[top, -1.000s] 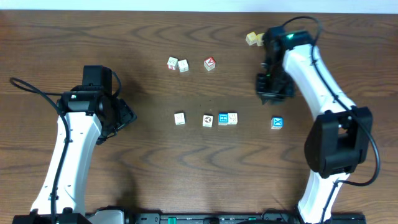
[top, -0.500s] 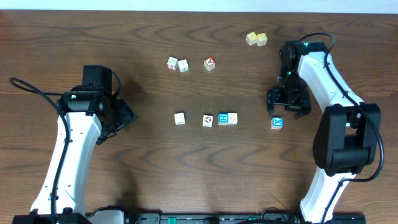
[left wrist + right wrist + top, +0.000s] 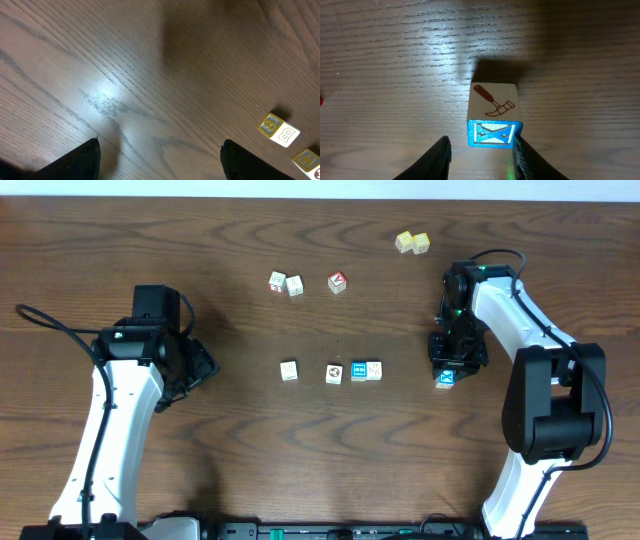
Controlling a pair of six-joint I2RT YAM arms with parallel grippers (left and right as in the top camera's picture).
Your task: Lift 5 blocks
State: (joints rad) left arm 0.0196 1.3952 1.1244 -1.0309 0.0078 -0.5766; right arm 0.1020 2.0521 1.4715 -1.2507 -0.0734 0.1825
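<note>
- The hammer block (image 3: 494,102), a picture cube with one bright blue side, lies straight ahead of the right claw (image 3: 481,152), its blue end just between the fingertips. It sits off-centre, close against one finger, with a strip of wood showing beside the other.
- The right claw is half spread, straddling that blue end. It does not look to be pinching yet.
- A cube has no long axis. Its sides run roughly square to the fingers, so the grip probably needs only a slight sideways centring before the squeeze.
- The left claw (image 3: 160,145) is spread wide over the bare table (image 3: 125,60), well apart at the left, so the right arm is much the nearer.
- There are five picture blocks in the near row: left cream block (image 3: 289,370), second cream block (image 3: 334,374), blue-faced block (image 3: 359,371) seemingly touching its cream neighbour (image 3: 374,370), and the hammer block alone at the right end.
- Along the far side are two letter cubes (image 3: 286,283), one red-faced cube (image 3: 338,282) and two yellow cubes (image 3: 412,243).
</note>
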